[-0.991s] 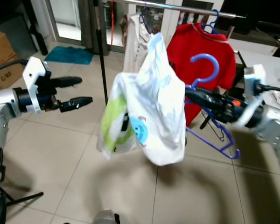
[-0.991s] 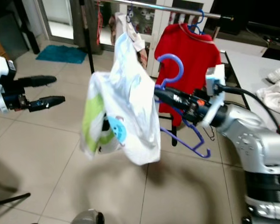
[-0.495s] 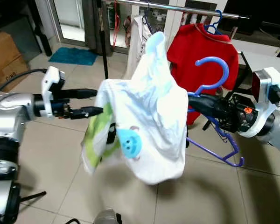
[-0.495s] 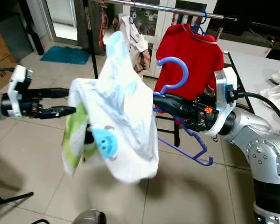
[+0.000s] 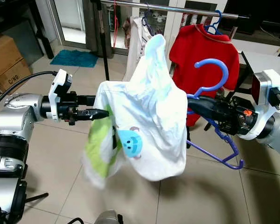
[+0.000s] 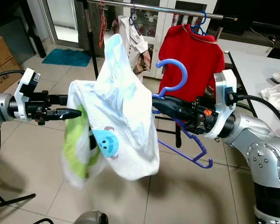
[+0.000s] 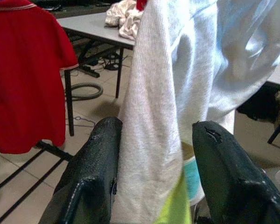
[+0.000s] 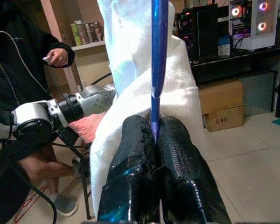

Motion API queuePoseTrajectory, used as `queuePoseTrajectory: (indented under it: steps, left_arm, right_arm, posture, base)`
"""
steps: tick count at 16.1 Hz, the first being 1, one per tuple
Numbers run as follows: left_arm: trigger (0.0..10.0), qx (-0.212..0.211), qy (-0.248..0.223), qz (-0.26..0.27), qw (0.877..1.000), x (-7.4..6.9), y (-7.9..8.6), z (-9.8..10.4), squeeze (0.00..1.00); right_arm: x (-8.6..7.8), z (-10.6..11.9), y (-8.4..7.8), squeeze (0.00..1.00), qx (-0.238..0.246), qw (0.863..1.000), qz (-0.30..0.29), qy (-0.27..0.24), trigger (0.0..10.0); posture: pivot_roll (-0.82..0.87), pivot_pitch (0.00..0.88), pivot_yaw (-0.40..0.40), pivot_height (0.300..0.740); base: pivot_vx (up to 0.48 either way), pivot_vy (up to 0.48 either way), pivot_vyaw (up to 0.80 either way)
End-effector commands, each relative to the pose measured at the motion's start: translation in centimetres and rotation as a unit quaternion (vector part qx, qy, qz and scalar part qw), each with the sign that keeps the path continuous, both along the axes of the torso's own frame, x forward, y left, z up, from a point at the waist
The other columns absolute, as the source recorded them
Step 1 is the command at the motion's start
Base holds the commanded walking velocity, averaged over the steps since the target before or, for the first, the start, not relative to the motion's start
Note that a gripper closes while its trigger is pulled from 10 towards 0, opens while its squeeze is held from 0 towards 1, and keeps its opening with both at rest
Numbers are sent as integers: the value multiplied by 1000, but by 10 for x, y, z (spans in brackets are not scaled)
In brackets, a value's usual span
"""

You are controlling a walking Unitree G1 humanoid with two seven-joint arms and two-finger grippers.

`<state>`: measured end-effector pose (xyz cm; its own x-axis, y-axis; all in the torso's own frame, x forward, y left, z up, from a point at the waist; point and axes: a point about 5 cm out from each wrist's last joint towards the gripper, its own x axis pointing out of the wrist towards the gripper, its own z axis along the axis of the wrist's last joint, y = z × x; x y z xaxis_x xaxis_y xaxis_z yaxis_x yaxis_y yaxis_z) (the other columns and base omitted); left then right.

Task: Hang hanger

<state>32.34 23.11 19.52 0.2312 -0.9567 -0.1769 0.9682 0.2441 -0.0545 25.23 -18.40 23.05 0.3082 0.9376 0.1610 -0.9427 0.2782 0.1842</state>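
Black fingers clamp a blue hanger carrying a white garment at centre frame.

Right gripper, mid-right, pinches the hanger's shaft tight; its hook curves upward, below the metal rail at top. Left gripper, reaching from mid-left, has its fingers spread either side of the garment's hanging edge. A red shirt hangs from the rail at upper right.
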Motion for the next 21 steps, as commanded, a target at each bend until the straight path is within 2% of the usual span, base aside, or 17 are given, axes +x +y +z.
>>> queuePoseTrajectory:
  steps: [1,7,16,18,20,21]
  left_arm:
    - [0,-6,-13,-3,1000,-2,1,8,0]
    - [0,-19,-6,18,1000,-9,10,9,0]
    - [0,-32,-11,48,998,-3,10,9,0]
    - [0,-61,-33,83,994,2,14,15,0]
    - [0,-95,-54,140,984,6,26,21,0]
    - [0,-97,-55,146,983,6,28,21,0]
  right_arm:
    - [-3,8,0,0,8,1000,4,-18,10000]
    - [-2,6,1,0,13,1000,2,-16,10000]
    - [-2,8,2,0,23,1000,0,-19,10000]
    - [-2,9,1,0,32,999,-8,-21,10000]
    - [-3,9,-3,0,37,999,-19,-21,10000]
    - [-3,9,-4,0,37,999,-21,-21,10000]
  posture:
    - [29,0,15,740]
    - [39,0,11,740]
    - [38,0,20,740]
    - [37,0,24,740]
    - [35,0,27,740]
    - [35,0,27,740]
  base:
    - [0,0,0]
    - [0,0,0]
    - [0,0,0]
    - [0,0,0]
    - [0,0,0]
    - [0,0,0]
